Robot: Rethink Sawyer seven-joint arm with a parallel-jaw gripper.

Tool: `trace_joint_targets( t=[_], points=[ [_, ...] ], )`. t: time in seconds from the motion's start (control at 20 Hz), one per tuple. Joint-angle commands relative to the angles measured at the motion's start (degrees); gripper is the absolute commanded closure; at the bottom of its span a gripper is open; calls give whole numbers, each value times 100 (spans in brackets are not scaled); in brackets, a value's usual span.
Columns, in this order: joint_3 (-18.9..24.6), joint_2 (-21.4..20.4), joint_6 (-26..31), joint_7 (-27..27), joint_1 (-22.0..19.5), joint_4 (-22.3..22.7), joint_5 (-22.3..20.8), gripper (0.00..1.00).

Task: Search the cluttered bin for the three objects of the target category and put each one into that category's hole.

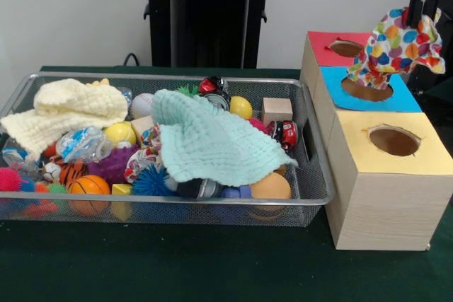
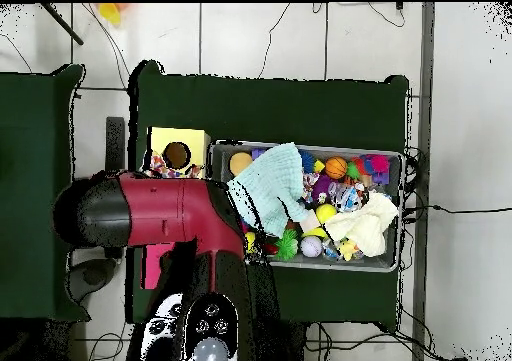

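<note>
My gripper hangs at the top right, shut on a polka-dot multicoloured cloth. The cloth droops over the far edge of the blue hole. The red hole lies behind it and the yellow hole in front. In the wire bin a mint cloth is spread over the toys, and a cream cloth lies at the left end. In the overhead view my arm hides the gripper; the mint cloth, cream cloth and yellow hole show.
The bin holds several balls, spiky toys, a wooden block, a basketball and a crushed red can. The wooden hole box stands right of the bin on the green table.
</note>
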Motion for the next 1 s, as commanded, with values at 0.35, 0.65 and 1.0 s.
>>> trace_joint_targets(
  t=[0.35,0.65,1.0],
  points=[
    [-41,901,120,1252,-72,-484,186,100],
    [-30,1039,-114,1221,-72,-444,228,100],
    [-62,1167,-283,1263,-38,-467,240,100]
  ],
)
